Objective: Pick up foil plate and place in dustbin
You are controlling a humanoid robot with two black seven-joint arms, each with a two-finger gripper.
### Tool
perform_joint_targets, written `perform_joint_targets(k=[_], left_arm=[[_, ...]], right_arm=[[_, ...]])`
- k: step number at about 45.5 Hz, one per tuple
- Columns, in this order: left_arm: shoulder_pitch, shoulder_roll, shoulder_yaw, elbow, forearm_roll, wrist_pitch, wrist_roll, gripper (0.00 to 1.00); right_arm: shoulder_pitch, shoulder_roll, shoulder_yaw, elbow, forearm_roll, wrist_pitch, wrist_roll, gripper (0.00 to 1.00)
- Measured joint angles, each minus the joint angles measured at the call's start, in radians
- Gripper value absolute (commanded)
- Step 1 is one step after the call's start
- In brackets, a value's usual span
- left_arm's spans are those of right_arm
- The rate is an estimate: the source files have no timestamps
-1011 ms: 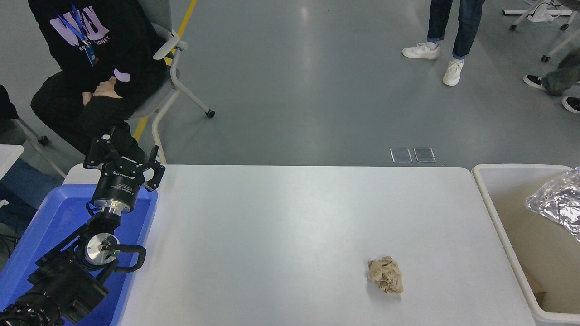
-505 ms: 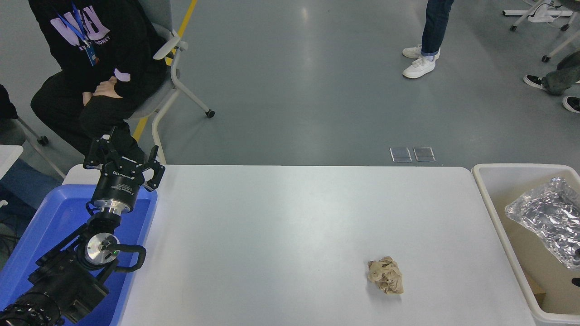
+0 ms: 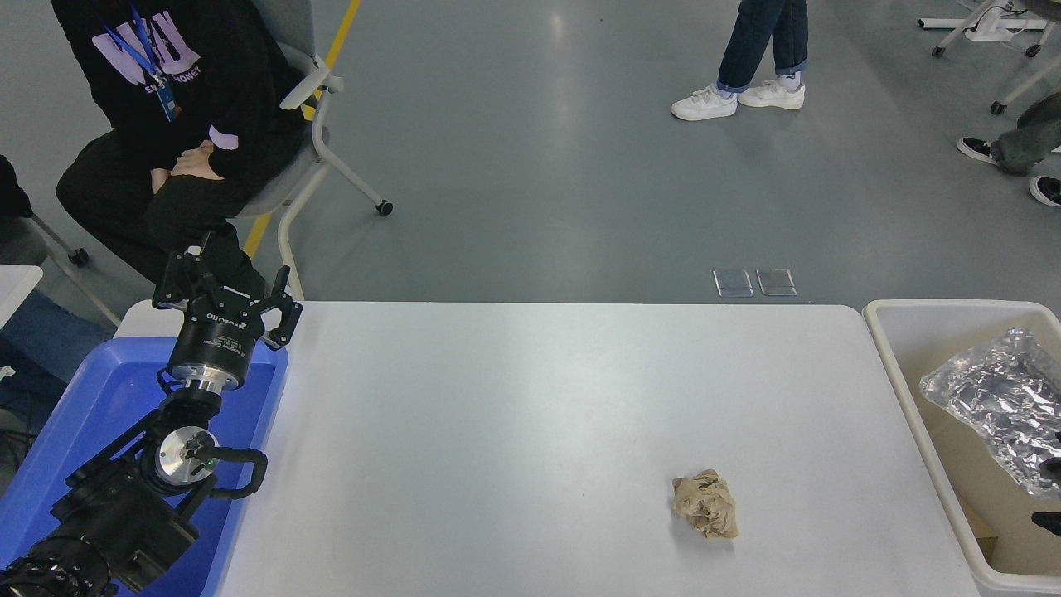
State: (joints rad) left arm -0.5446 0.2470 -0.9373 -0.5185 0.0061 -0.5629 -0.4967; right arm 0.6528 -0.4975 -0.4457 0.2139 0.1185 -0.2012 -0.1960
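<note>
Silver foil plate (image 3: 990,398) — one — over dustbin (image 3: 928,414)

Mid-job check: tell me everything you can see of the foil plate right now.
The foil plate is a crinkled, shiny silver sheet of aluminium foil, roughly rectangular, its surface creased all over and its edges bent. It sits tilted over the cream inside of the white dustbin, within the rim's outline, at the picture's right edge. Its lower right end meets dark gripper parts at the frame edge; whether they still grip it cannot be told. It does not touch the table.
</note>
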Motion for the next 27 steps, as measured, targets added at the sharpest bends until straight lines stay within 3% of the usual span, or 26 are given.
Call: perform_joint_targets(k=[2,4,11,27], left_arm=[[0.000,0.000,0.000,0.000,0.000,0.000,0.000,0.98],[0.000,0.000,0.000,0.000,0.000,0.000,0.001,0.98],[0.000,0.000,0.000,0.000,0.000,0.000,0.001,0.98],[0.000,0.000,0.000,0.000,0.000,0.000,0.001,0.98]], right_arm=[[0.000,-0.002,0.001,0.001,-0.002,0.000,0.001,0.60],[0.000,-0.003,0.001,0.001,-0.003,0.000,0.001,0.70],[0.004,-0.024,0.003,0.000,-0.005,-0.003,0.002,0.78],[0.010,-0.058,0.009,0.008,-0.006,-0.004,0.002,0.80]])
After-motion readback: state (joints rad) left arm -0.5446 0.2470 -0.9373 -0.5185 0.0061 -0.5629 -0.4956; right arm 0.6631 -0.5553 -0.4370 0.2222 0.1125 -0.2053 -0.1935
